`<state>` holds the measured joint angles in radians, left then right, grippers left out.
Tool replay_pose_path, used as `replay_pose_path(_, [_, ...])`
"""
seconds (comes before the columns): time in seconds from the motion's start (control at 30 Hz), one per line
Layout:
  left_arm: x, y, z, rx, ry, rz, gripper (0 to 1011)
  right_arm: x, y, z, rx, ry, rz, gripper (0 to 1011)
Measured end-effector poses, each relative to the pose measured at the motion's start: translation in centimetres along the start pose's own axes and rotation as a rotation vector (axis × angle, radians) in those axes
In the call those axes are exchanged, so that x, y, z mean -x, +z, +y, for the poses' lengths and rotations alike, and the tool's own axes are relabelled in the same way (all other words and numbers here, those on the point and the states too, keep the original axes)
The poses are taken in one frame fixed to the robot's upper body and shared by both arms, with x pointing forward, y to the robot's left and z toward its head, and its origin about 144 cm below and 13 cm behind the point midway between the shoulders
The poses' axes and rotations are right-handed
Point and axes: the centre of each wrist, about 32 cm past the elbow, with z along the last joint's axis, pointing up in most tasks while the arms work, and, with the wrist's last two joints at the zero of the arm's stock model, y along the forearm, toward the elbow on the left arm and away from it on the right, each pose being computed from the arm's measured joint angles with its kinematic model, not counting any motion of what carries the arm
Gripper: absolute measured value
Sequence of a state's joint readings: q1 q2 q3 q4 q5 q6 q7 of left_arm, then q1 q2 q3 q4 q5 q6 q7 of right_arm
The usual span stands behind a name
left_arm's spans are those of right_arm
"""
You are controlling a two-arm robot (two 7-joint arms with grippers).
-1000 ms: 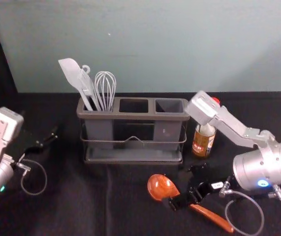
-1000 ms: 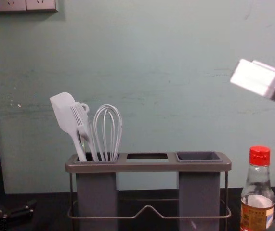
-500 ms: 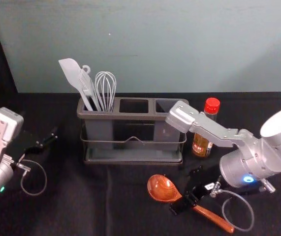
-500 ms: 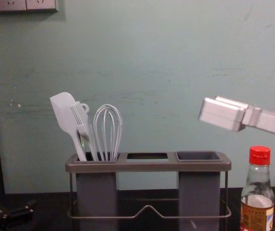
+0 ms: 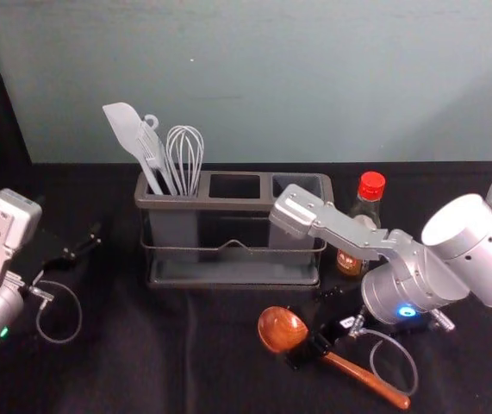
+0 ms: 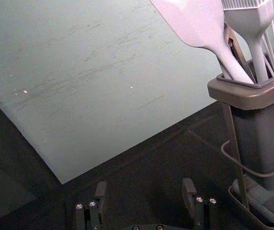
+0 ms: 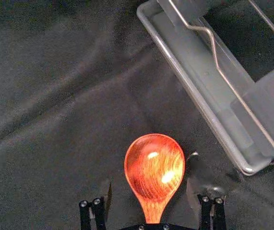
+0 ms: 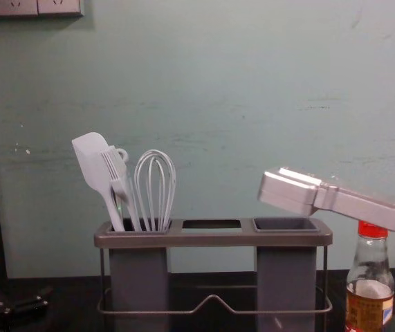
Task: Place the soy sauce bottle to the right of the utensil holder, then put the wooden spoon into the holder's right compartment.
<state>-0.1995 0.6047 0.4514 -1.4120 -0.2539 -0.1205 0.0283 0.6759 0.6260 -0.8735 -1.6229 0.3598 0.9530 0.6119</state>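
On black cloth [image 5: 142, 345], the wooden spoon [image 5: 280, 329] is seen in front of the utensil holder [image 5: 233, 204], untouched between the right gripper's [image 5: 306, 330] spread fingers, while the soy sauce bottle [image 5: 370, 187] is placed at its right, and the left gripper [image 5: 71, 222], also spread, is parked at its left.

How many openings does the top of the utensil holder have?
3: the left opening, with the whisk and other utensils in it; the middle opening; and the right opening, nearest the soy sauce bottle.

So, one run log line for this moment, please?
right gripper: open over reddish wooden spoon; red-capped glass soy sauce bottle: right of grey utensil holder; left gripper: open, idle at left
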Motion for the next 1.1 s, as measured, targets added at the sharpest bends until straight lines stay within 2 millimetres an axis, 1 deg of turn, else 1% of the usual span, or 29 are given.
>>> replay_pose_path(1.1, [0.0,0.0,0.0,0.000,0.000,0.000,1012,-0.4,0.3,1.6,-0.028,0.020,-0.014,1002])
